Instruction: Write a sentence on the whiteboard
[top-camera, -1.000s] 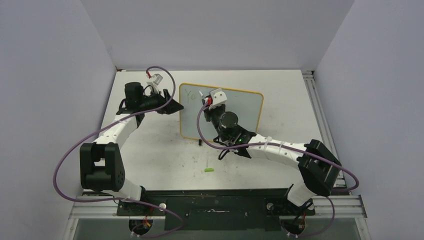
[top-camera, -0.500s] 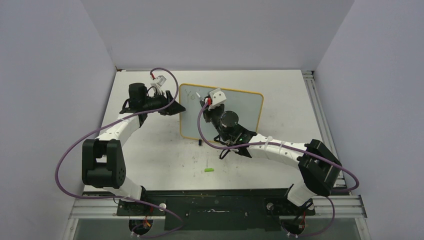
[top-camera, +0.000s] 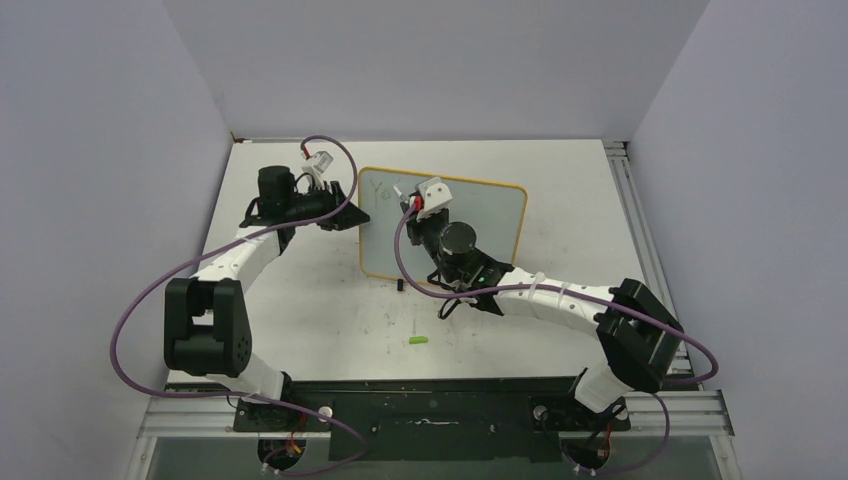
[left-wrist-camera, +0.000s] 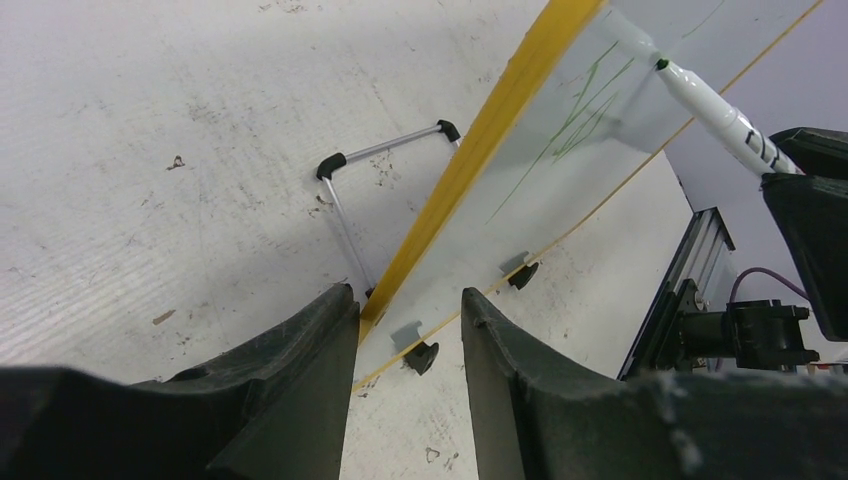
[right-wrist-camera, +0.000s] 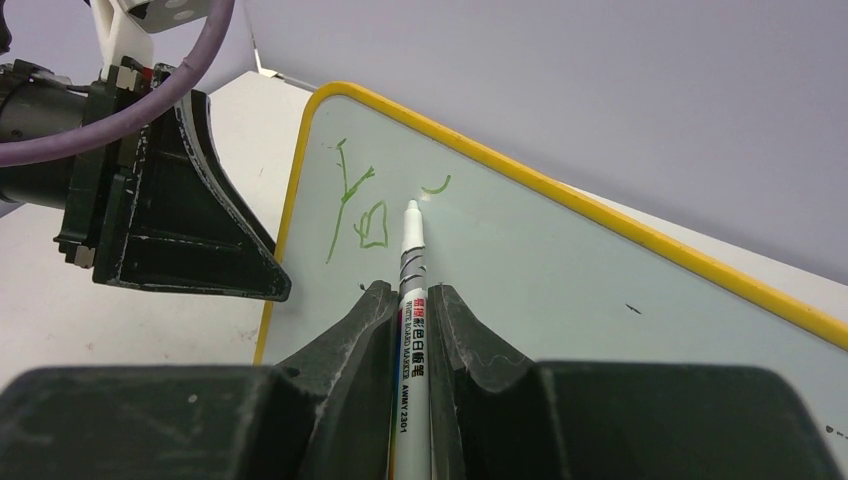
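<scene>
Overhead: we see whiteboard (top-camera: 495, 212) propped on table (top-camera: 320, 310), grips hidden | left wrist: left pincer (left-wrist-camera: 408, 310) part open astride its yellow edge | right wrist: right pincer (right-wrist-camera: 408, 300) clamped on pen (right-wrist-camera: 411, 250), tip beside green writing (right-wrist-camera: 360, 205)

The propped whiteboard (top-camera: 490, 215) blocks the upper centre of the top view. The left gripper (top-camera: 352, 213) takes up its left edge, jaws set either side of the yellow frame, with the wire stand (left-wrist-camera: 345, 200) just behind. The right gripper (top-camera: 412, 205) and its marker (right-wrist-camera: 411, 260) crowd the board's upper-left face. Bare table (top-camera: 320, 300) offers passage at lower left and far right. A small green piece (top-camera: 418, 341) lies at lower centre.
</scene>
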